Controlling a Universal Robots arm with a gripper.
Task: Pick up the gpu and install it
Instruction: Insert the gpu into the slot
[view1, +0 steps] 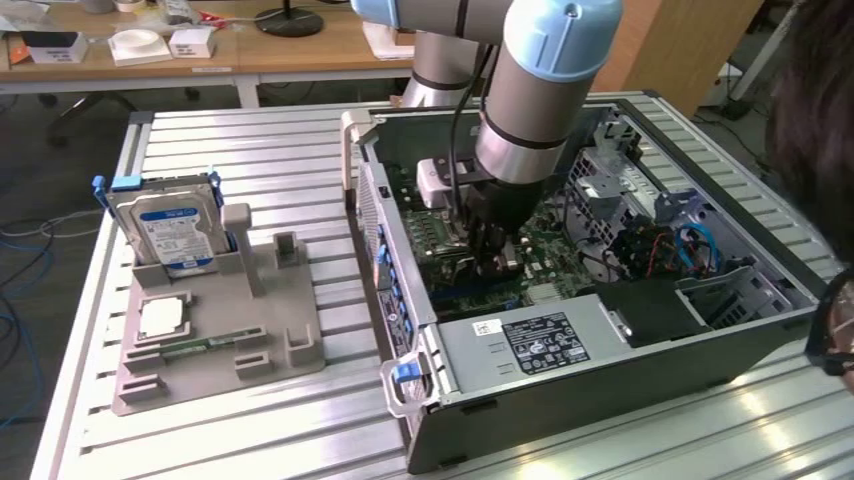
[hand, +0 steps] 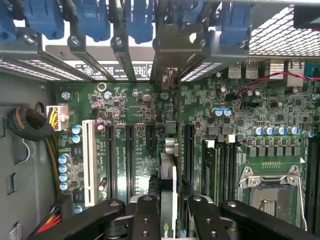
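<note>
Down inside the open computer case (view1: 747, 330), the gripper (hand: 169, 210) pinches the gpu (hand: 167, 175) edge-on between its black fingers (hand: 145, 220), the card standing upright just above the green motherboard (hand: 135, 130) and its row of long slots. Installation looks under way: the card's edge must line up squarely with one slot, its bracket end toward the rear openings, before any downward press.

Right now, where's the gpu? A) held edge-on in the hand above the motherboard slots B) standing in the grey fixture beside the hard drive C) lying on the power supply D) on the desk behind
A: in the wrist view the gpu sits edge-on between the fingers of the hand, over the motherboard slots inside the case.
</note>
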